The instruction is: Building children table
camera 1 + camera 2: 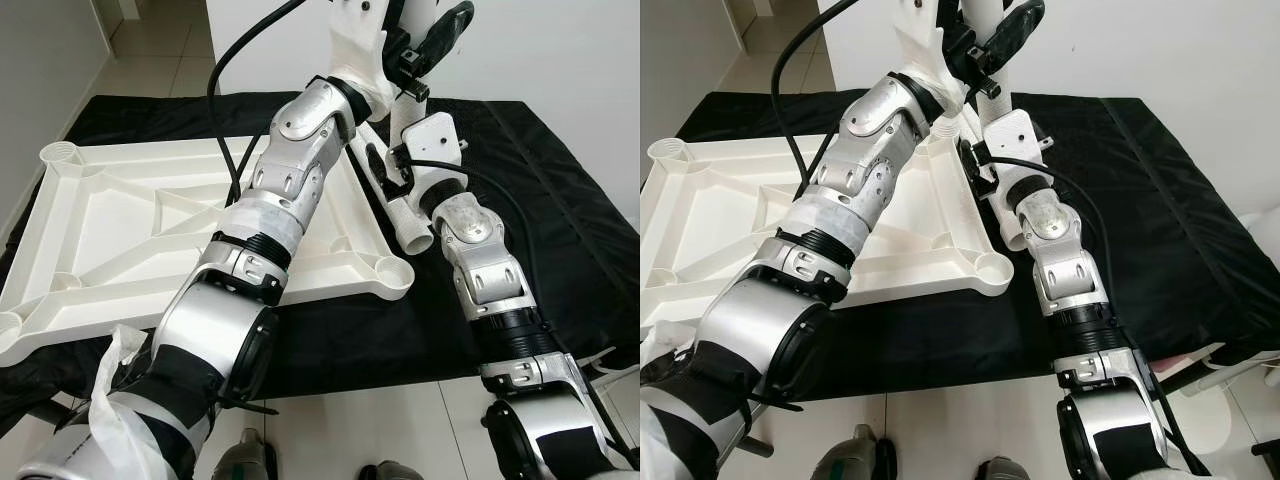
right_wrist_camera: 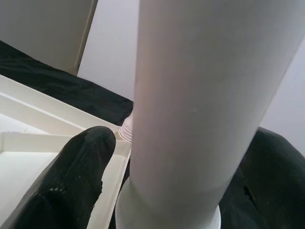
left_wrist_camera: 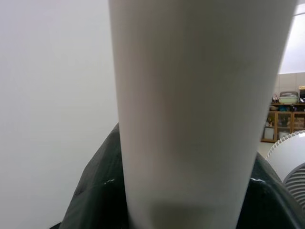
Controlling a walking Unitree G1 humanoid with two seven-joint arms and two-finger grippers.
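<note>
The white table top (image 1: 120, 220) lies upside down on a black cloth (image 1: 560, 200), with round sockets at its corners (image 1: 392, 272). A white table leg (image 1: 412, 228) lies along its right edge, open end toward me. My right gripper (image 1: 380, 170) is open around the upright leg that my left gripper holds; one black finger (image 2: 71, 181) stands clear of the leg beside a threaded stub (image 2: 125, 129) at the top's far right corner. My left gripper (image 1: 425, 45) is raised over the far side, shut on a white leg (image 3: 190, 119) that looms close in the left wrist view.
The cloth-covered surface ends at a white wall behind and at its front edge just before my feet (image 1: 245, 460). Tiled floor (image 1: 150, 60) runs along the left side. A black cable (image 1: 225, 70) loops over the left arm. Bare cloth lies to the right.
</note>
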